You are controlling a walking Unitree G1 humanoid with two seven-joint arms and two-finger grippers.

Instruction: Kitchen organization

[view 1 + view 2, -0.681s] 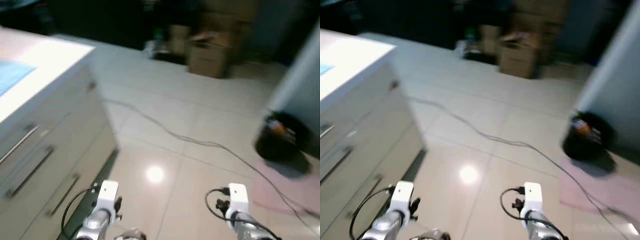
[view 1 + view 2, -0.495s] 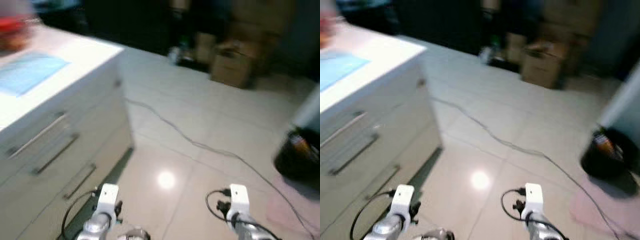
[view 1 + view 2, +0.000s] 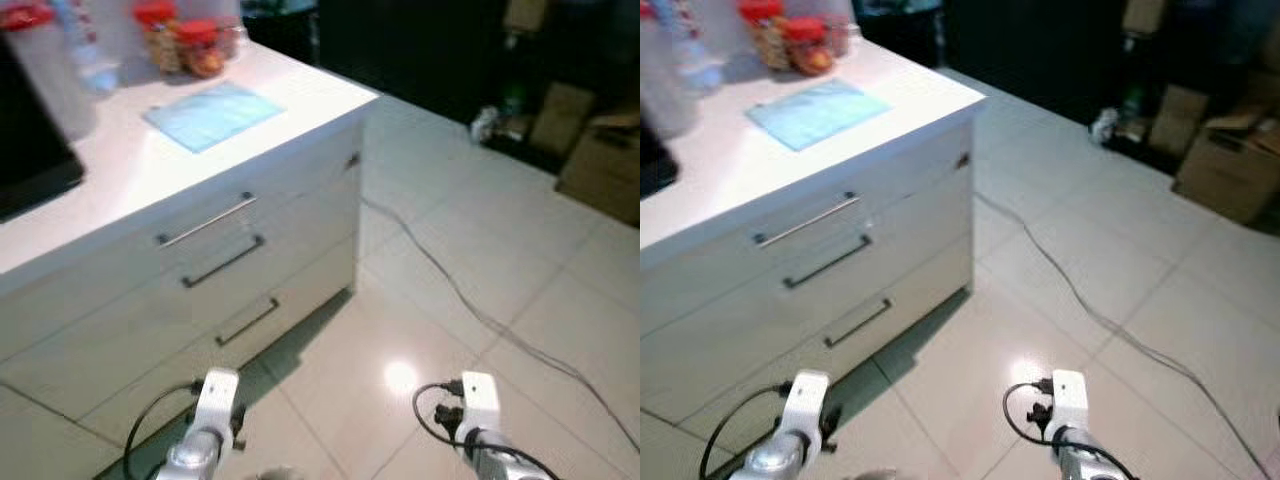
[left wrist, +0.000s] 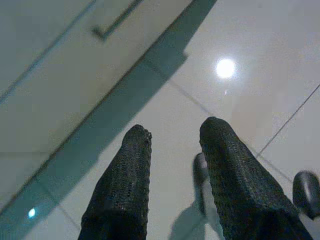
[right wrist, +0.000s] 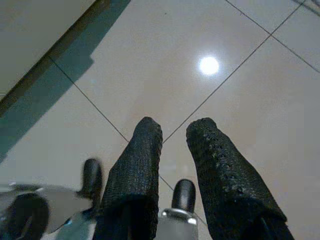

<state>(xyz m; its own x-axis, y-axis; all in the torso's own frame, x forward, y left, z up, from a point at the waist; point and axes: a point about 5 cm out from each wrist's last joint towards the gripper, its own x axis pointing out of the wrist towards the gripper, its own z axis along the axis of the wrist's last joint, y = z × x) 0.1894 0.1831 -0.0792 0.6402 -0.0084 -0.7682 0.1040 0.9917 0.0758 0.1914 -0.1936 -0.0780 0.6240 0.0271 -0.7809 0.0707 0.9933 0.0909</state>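
Here, left gripper (image 4: 172, 132) and right gripper (image 5: 174, 130) fingers hang released, holding nothing, above the glossy white tiled floor (image 5: 240, 75).

White drawer unit on your left, glossy tiled floor (image 3: 450, 250).
You see a cable (image 3: 470, 305) crossing it, cardboard boxes (image 3: 1230, 170) beyond.

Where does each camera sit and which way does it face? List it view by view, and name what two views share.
Left eye view: on the head, looking forward and down at the white counter, its drawers and the floor cable; both forearms show at the bottom.
Right eye view: same scene, shifted slightly.
Left wrist view: along the left gripper, down at floor tiles beside the cabinet base.
Right wrist view: along the right gripper, down at tiles.
Shared: both wrist views catch the ceiling light's reflection.
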